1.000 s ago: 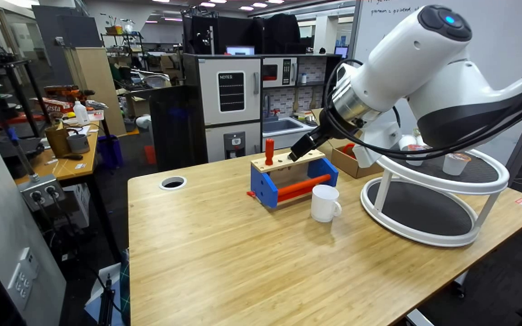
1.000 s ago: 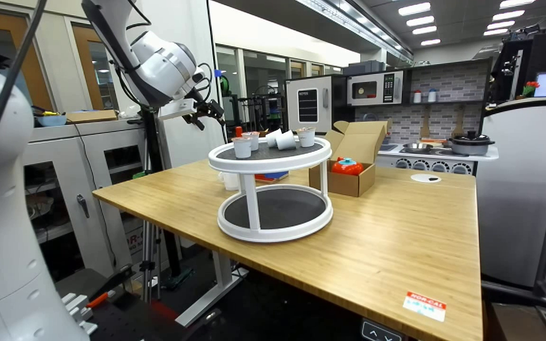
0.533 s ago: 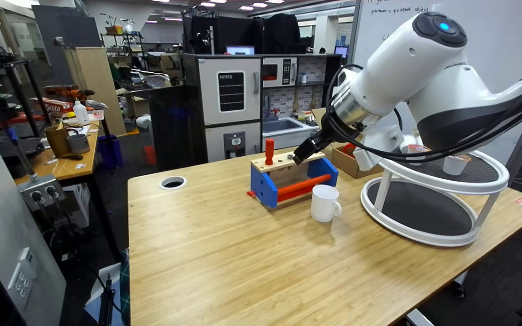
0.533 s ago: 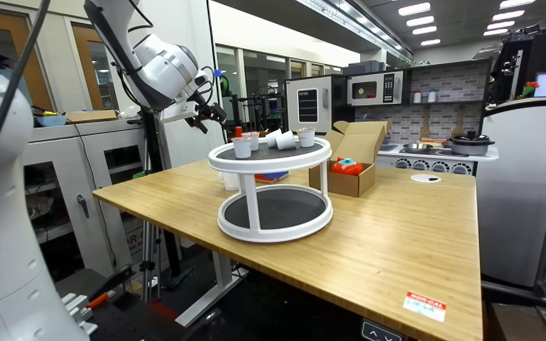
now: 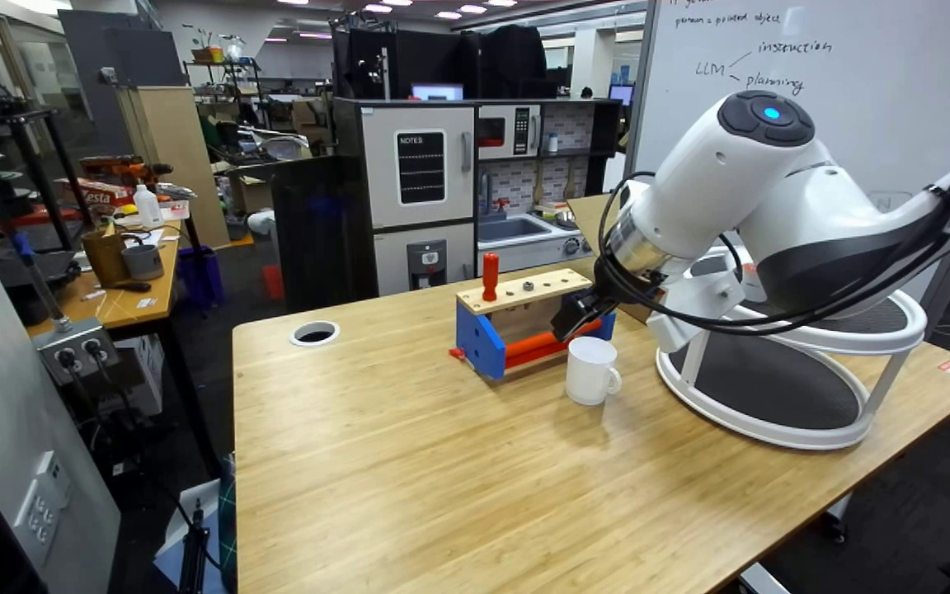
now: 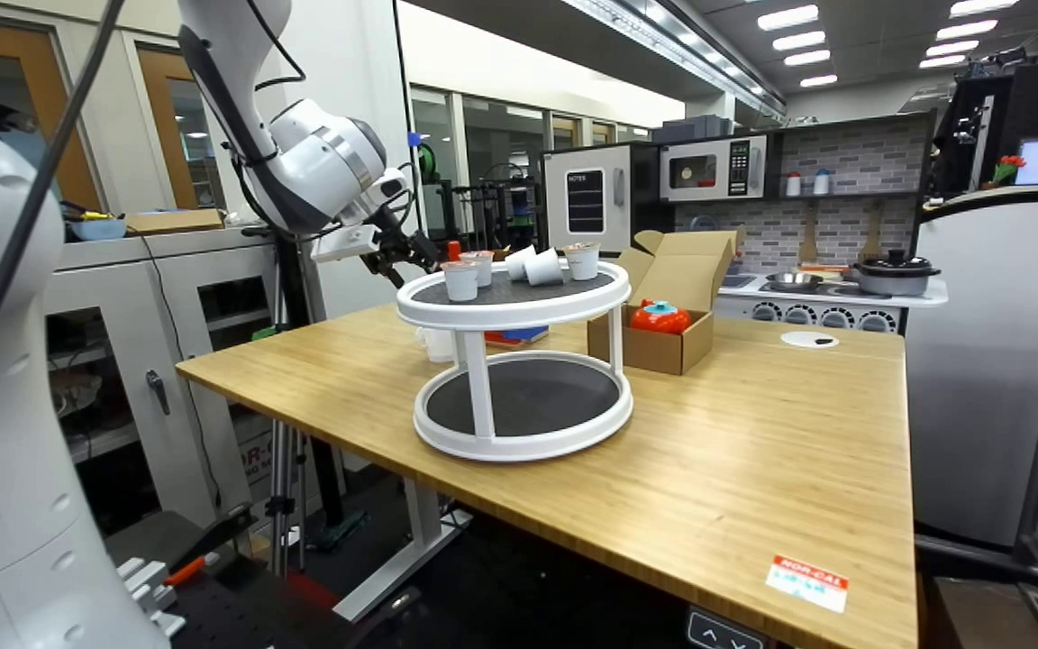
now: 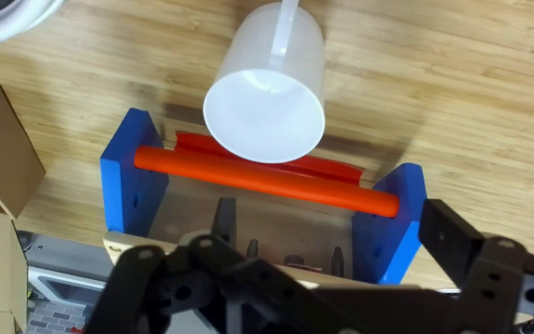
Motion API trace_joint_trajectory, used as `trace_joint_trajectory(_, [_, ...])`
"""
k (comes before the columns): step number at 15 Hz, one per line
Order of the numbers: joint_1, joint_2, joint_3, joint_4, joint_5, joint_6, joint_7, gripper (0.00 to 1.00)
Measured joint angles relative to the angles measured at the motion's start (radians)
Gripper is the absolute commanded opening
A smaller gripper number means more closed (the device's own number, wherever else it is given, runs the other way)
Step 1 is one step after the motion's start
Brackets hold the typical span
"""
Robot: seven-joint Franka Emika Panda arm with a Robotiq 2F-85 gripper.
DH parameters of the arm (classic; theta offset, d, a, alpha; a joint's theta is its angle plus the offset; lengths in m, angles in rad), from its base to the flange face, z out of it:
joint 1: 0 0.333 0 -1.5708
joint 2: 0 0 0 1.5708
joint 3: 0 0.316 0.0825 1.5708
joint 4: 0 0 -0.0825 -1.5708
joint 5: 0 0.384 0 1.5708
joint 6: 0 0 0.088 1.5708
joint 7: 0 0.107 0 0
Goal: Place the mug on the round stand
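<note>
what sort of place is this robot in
Most likely a robotics research lab: besides the Franka arm, there is a play kitchen and a whiteboard with "LLM", "instruction" and "planning" written on it.

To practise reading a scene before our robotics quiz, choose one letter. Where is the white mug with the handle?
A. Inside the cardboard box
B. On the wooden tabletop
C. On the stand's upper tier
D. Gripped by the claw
B: an exterior view shows the mug upright on the wooden tabletop, apart from the round stand, while the wrist view shows the claw open, the mug outside it.
</note>
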Motion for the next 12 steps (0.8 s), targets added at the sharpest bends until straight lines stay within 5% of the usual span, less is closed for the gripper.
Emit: trace_joint_trajectory(12, [0.000, 0.038, 0.031, -0.018, 0.126, 0.002, -0.002, 1.00])
